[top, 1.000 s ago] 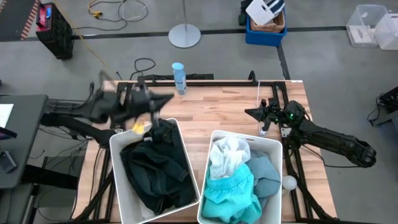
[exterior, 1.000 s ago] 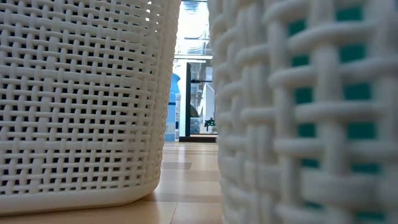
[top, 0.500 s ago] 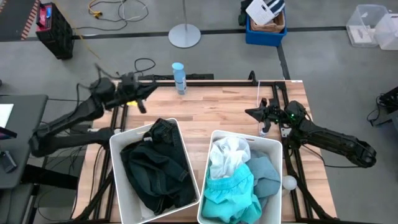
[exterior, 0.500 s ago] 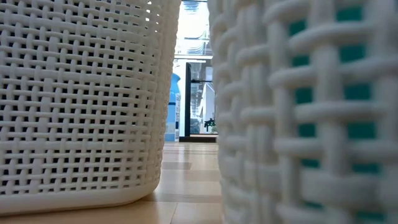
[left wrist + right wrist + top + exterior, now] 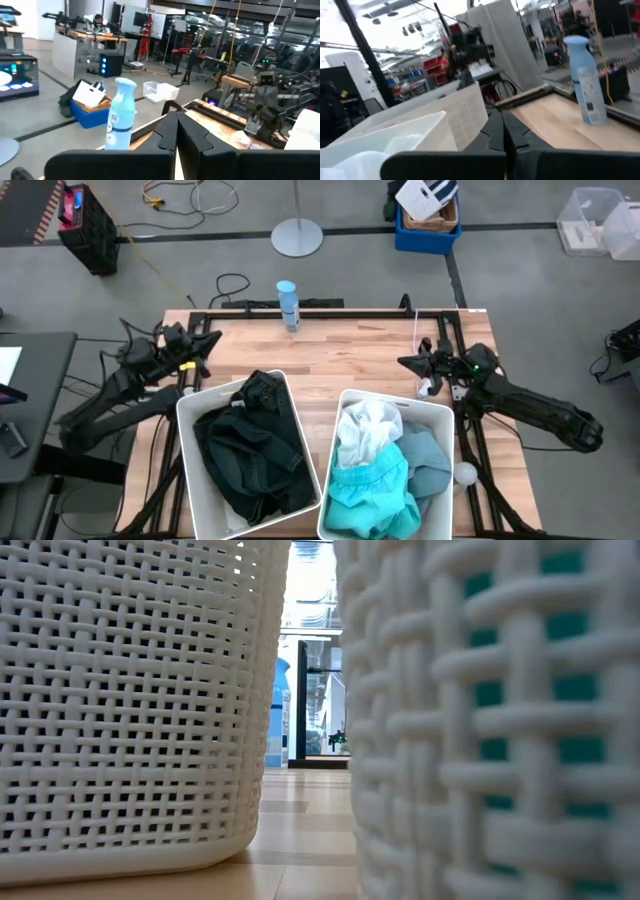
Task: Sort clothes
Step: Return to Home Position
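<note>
Overhead, clothes in bins, low, woven walls

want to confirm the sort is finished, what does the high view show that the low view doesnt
Only the high view: the bins' contents, dark clothes in the left bin; white garment, turquoise garment and grey-blue garment in the right bin; also the left gripper by the left rear corner of the table, the right gripper by its right edge. Only the low view: the bins' woven walls close up, turquoise showing through one. Both: the two bins, the table, the blue bottle.
</note>
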`<state>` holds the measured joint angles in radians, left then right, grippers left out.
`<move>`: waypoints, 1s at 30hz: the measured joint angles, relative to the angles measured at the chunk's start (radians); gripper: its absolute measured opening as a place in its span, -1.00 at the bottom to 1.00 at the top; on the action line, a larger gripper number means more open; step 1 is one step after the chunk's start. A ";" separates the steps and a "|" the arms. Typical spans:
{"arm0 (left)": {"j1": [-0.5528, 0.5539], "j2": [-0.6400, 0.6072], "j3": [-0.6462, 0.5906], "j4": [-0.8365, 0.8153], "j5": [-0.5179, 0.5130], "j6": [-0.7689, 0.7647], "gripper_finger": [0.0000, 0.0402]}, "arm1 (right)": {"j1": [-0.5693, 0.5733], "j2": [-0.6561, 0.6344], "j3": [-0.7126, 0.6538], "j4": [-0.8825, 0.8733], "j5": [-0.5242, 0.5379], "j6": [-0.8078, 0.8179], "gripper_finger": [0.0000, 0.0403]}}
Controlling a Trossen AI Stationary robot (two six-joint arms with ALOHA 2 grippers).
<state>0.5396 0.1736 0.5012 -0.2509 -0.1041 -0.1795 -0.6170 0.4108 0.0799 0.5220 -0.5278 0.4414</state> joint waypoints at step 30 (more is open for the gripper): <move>0.000 -0.169 -0.395 0.248 -0.124 0.079 -1.00 | 0.114 -0.111 -0.072 -0.206 0.250 -0.214 -1.00</move>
<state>0.5396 0.0044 0.1066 -0.0027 -0.2279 -0.1008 -0.5030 0.2996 0.0078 0.3162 -0.2783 0.2276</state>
